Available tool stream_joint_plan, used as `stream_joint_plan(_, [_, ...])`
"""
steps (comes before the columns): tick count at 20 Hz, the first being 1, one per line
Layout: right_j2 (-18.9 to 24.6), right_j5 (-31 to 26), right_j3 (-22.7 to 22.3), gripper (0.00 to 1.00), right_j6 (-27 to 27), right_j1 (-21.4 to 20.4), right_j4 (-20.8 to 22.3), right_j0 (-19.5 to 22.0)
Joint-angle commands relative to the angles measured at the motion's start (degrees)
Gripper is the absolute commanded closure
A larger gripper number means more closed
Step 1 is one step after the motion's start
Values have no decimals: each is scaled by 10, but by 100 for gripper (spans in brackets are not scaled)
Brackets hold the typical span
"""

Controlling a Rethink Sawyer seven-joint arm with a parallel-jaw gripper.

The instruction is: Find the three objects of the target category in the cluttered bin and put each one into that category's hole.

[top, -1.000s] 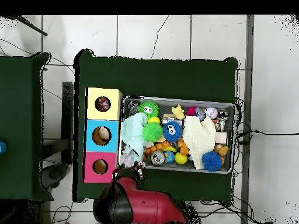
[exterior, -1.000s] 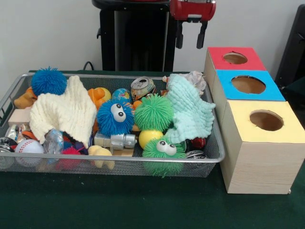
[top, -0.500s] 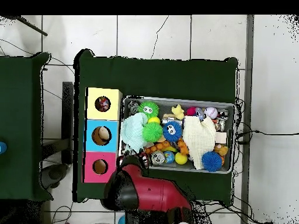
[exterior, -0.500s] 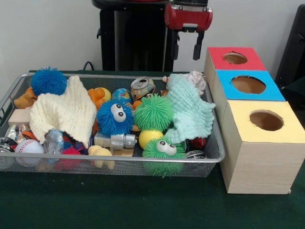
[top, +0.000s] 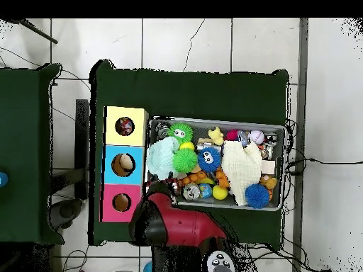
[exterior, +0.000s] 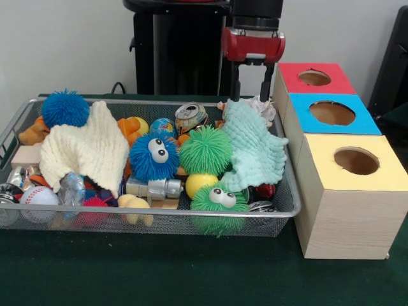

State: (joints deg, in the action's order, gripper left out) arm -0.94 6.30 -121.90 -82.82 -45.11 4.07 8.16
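My gripper (exterior: 250, 90) hangs open and holds nothing, just over the back right corner of the wire bin (exterior: 159, 213). Right under it lie a mint green cloth (exterior: 255, 146) and a crumpled pale item (exterior: 260, 105). Several fuzzy balls sit in the bin: a green one (exterior: 205, 150), a green one with eyes (exterior: 218, 199), a blue one with eyes (exterior: 154, 156) and a plain blue one (exterior: 65, 108). A cream cloth (exterior: 86, 150) covers the left part. From above, the red arm (top: 177, 219) reaches the bin's corner beside the red box (top: 122, 202).
Three wooden boxes with round holes stand beside the bin: red (exterior: 313, 78), blue (exterior: 331, 113), yellow (exterior: 356, 160). Also in the bin are a crushed can (exterior: 190, 116), a yellow ball (exterior: 199, 183), a baseball (exterior: 38, 195) and a metal cylinder (exterior: 156, 188).
The gripper has come down from the top of the front view toward the bin's back right corner, staying open. The things in the bin have not moved.
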Motion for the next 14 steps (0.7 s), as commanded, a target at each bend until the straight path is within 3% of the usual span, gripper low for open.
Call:
stream_joint_plan(1, [34, 47, 47, 0, -113, 53, 0, -7])
stream_joint_plan(14, [32, 26, 24, 0, -137, 53, -34, -25])
